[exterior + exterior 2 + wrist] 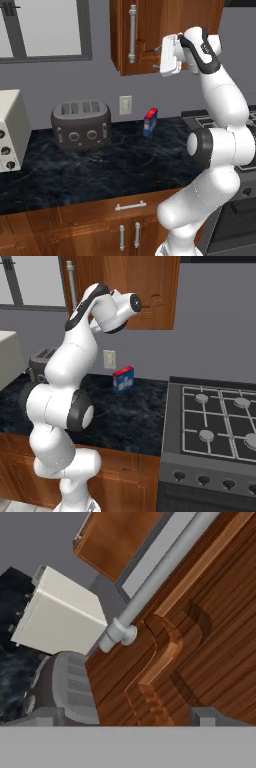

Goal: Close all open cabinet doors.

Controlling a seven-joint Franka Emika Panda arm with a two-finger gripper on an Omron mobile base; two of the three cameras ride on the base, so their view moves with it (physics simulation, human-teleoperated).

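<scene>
Gripper (pixel 159 59) position, left base view: raised in front of the lower edge of the cabinet door (pixel 150 30), with 2 fingers spread apart, pointing at the door face and grasping nothing. The door is reddish-brown wood with a raised panel; its vertical silver bar handle (pixel 132 34) sits near the left edge, apart from the fingers. The door hangs on the grey wall above a dark marbled counter (pixel 115 165). On the counter stand a grey 4-slot toaster (pixel 81 125), a cream toaster oven (pixel 12 131) at the left edge, and a small blue-and-red box (pixel 150 121). A window (pixel 45 30) occupies the upper left, a wall outlet (pixel 125 105) sits behind the counter, and wooden drawer fronts (pixel 130 206) run below.

Right base view: the arm's wrist covers the gripper. The cabinet door (pixel 140 286) reaches down behind the wrist, to about level with its bottom. The box (pixel 123 379) stands on the counter (pixel 130 416) left of a gas stove (pixel 220 421) with 4 burners.

Hand view: the door panel (pixel 200 637) lies close to the camera, its wood grain and raised moulding clearly visible. The handle's lower mount (pixel 120 634) is fixed to the door. Both fingertips (pixel 207 716) stand wide apart at the bottom edge. The toaster (pixel 70 687) and toaster oven (pixel 60 614) lie beyond.
</scene>
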